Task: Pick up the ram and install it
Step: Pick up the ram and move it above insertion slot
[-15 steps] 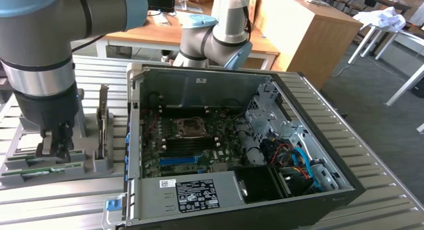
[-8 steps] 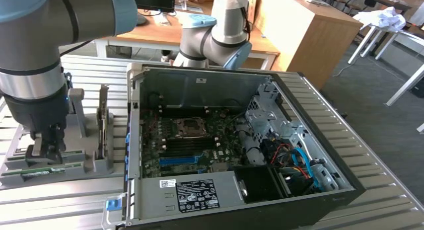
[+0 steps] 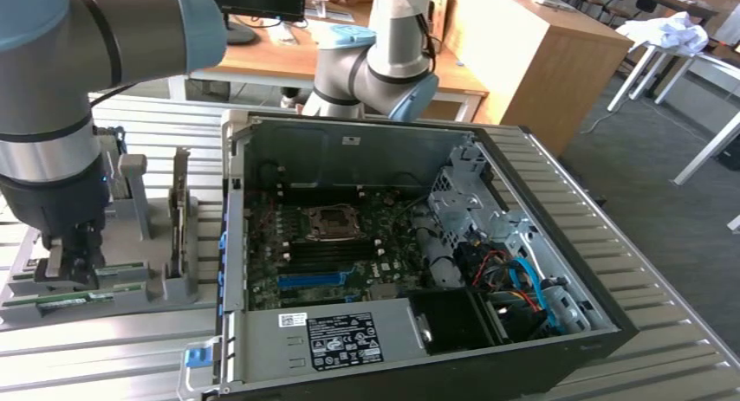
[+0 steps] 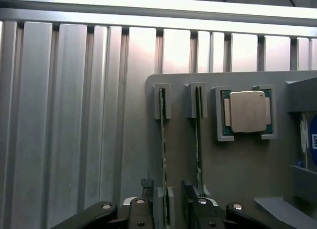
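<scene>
— Where was the gripper (image 4: 168, 203)?

— Down over the grey holder (image 4: 178, 140), on the exterior view's left of the open computer case (image 3: 347, 154). Its jaws were part open, one on either side of the ram (image 4: 162, 149), which stood on edge in its slot. Nothing was gripped.

— How far along was the job?

— Barely begun, I'd judge. The ram was not lifted, and the motherboard (image 3: 335, 245) slots looked unfilled.

— Was anything crowding it?

— A second stick (image 4: 198, 135) stood just beside the ram, with the processor chip (image 4: 246, 111) farther along. The case wall stood between holder and motherboard.
</scene>
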Robot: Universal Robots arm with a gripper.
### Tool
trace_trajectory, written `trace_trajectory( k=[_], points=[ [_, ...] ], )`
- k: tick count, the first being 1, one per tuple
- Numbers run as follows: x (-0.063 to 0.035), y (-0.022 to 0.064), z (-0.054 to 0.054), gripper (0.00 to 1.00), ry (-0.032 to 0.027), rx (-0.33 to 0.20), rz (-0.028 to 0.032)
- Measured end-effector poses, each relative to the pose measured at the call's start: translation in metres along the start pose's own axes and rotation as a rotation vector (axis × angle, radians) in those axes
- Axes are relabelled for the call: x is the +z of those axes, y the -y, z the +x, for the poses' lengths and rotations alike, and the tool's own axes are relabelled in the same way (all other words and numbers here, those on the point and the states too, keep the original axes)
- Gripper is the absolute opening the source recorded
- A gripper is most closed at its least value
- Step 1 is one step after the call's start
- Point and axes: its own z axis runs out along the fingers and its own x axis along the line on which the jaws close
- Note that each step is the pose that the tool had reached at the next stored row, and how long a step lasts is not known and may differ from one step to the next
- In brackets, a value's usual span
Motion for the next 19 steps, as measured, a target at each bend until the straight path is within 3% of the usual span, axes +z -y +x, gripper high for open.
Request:
trace_trajectory(
  k=[3, 13, 16, 19],
  points=[
    [0.0044, -0.0011, 0.0, 0.36, -0.0015, -0.035, -0.0009],
    [0.0221, -0.0122, -0.005, 0.36, -0.0026, -0.044, -0.0009],
    [0.0258, -0.0195, -0.005, 0.36, -0.0034, -0.044, -0.0006],
    [0.0286, -0.0203, -0.005, 0.36, -0.0036, -0.044, -0.0006]
  ],
)
